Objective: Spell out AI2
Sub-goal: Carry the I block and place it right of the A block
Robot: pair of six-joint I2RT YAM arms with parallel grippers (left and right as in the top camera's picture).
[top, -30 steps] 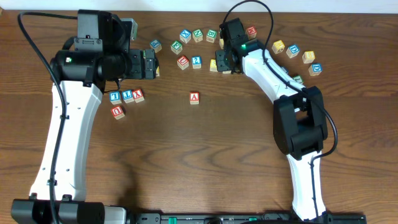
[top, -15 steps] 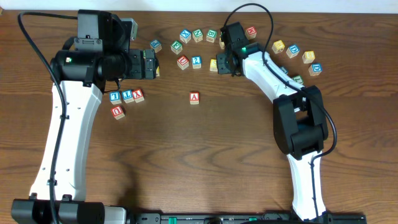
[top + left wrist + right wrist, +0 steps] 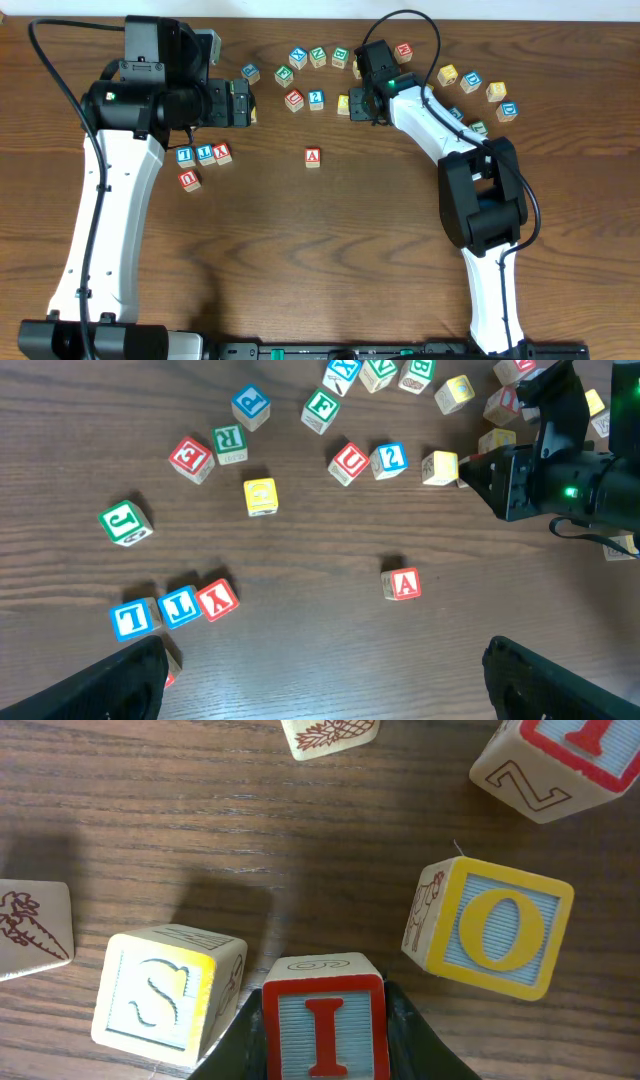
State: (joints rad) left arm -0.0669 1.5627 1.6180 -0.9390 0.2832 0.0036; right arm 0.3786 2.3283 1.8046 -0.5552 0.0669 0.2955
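Red I cube (image 3: 323, 1020) clamped tight in the right pincer (image 3: 324, 1038) (yellow O cube (image 3: 505, 930) just beside it); left pincer (image 3: 328, 682) hangs spread wide, empty.

overhead: top-down, far | left wrist: shares A cube (image 3: 403, 584) | right wrist: close

Red I on the I cube (image 3: 322, 1030), yellow O on the O cube (image 3: 497, 930), outlined S on the S cube (image 3: 165, 995). Elsewhere, red A on the A cube (image 3: 403, 584), blue 2 on the 2 cube (image 3: 389, 457).
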